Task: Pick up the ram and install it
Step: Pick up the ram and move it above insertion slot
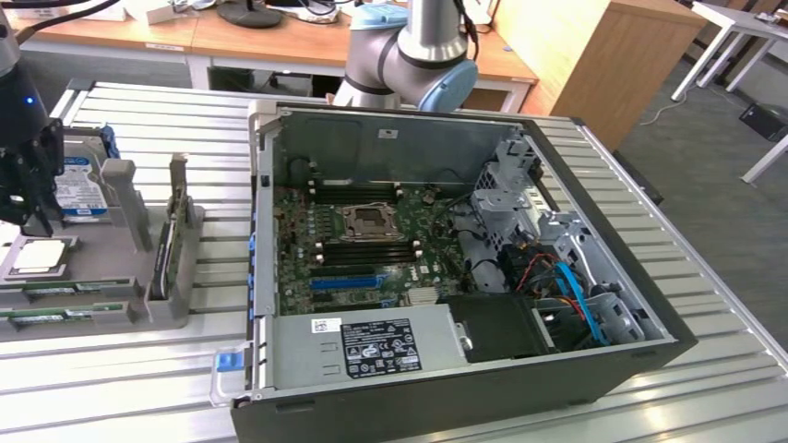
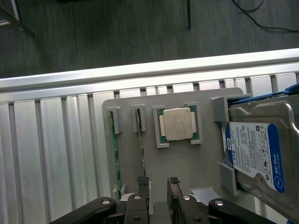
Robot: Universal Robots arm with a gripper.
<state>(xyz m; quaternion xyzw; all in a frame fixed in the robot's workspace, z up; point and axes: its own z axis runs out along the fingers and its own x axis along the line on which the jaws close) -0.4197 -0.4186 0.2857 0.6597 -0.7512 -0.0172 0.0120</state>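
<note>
Two ram sticks stand on edge in slots of a grey fixture plate: one ram stick beside another ram stick, both thin and green. My gripper hovers above the plate, open, with nothing between its fingers; one finger lines up with the end of the nearer stick. In the exterior view the gripper hangs over the fixture at the exterior view's left, where the ram sticks lie as green strips near the front.
A CPU and a hard drive with a blue-white label share the fixture. The open PC case sits mid-table, its motherboard showing black memory slots and a blue slot. The table is ribbed aluminium.
</note>
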